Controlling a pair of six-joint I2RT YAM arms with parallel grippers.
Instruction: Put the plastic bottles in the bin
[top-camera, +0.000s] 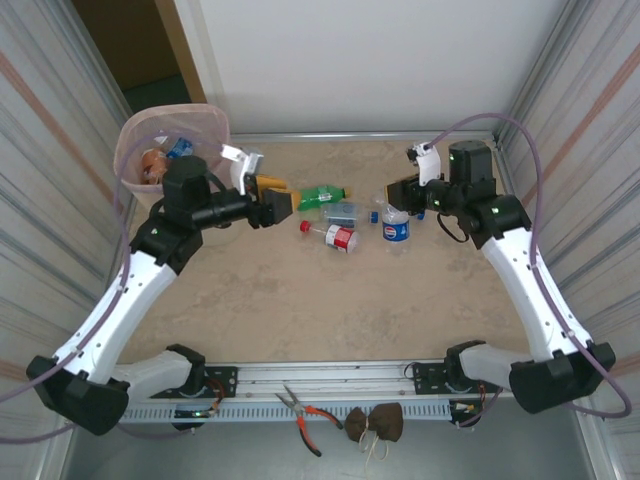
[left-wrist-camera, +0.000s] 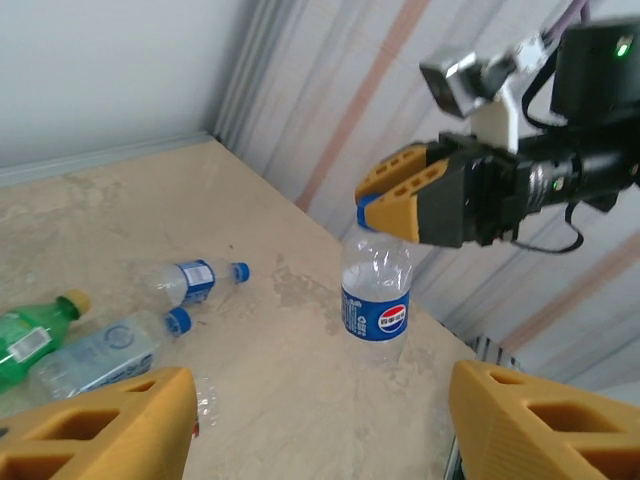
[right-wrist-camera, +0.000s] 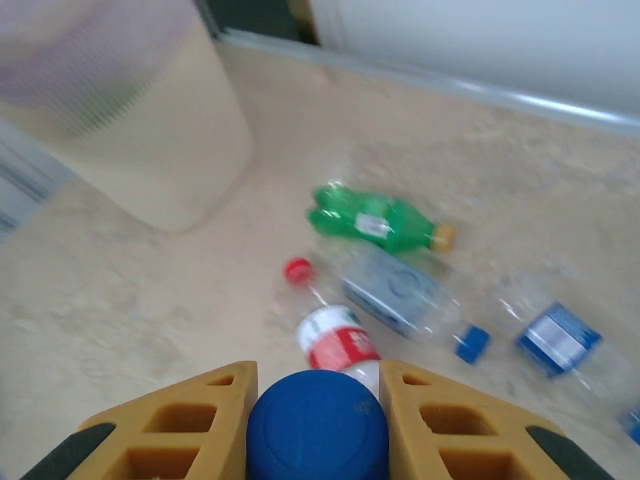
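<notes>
Grip: right gripper (right-wrist-camera: 318, 385) pinched the round blue cap (right-wrist-camera: 318, 430) of a clear plastic bottle with a blue label (left-wrist-camera: 377, 300), which hung upright above the beige stone-look table (top-camera: 300, 310).
Free jaws: left gripper (left-wrist-camera: 320, 385) hung spread, nothing between its yellow fingers (left-wrist-camera: 110, 425), near the bin.
Loose bottles: a green plastic bottle with a yellow cap (top-camera: 322, 196), a clear red-labelled bottle with a red cap (top-camera: 335, 236) and two clear blue-labelled bottles (right-wrist-camera: 395, 290) lay on their sides between the grippers.
Bin: pale pink translucent plastic wastebasket (top-camera: 128, 150) stood at the far left corner, some bottles (top-camera: 165, 158) inside.
</notes>
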